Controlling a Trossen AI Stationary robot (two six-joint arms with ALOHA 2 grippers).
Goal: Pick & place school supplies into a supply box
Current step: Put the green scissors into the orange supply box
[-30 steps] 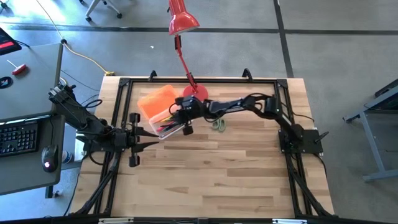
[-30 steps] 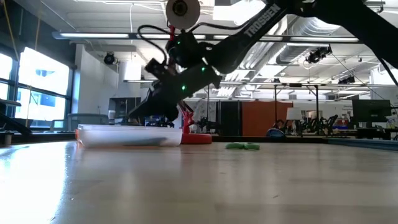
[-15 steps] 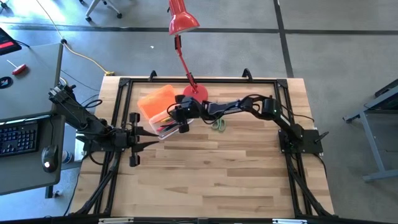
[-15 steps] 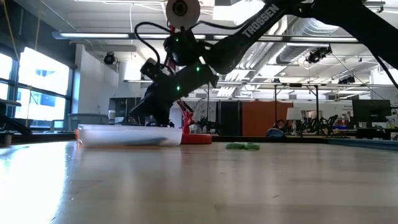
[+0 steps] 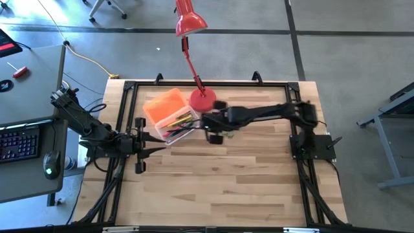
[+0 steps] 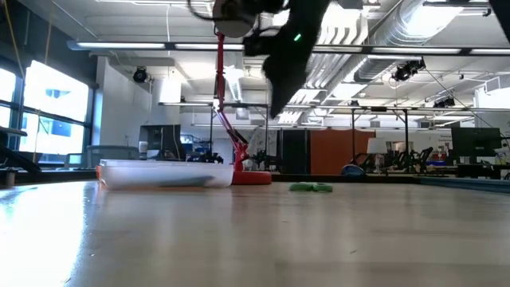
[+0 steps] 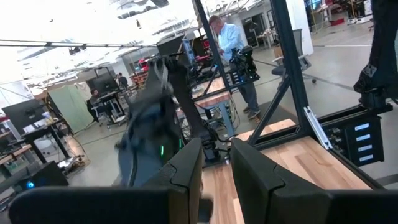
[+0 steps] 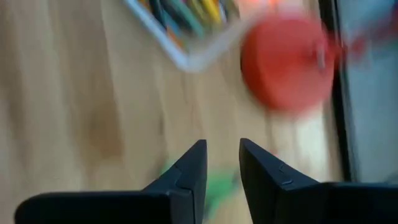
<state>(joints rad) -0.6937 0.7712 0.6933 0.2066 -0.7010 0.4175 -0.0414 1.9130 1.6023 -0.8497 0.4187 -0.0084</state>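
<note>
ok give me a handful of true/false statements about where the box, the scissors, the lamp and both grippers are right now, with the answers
1. The supply box holds pens and its orange lid lies open beside it. True.
2. The green scissors are inside the box. False: they lie on the table, apart from the box, on the far side of the lamp base from it in the low view.
3. The right gripper grips a pen. False: its fingers are apart with nothing between them.
4. The left gripper waits near the table's left edge. True.
5. The red lamp has its round base beside the box. True.
6. The right gripper is down in the box. False: it hangs above the bare wood near the scissors.
</note>
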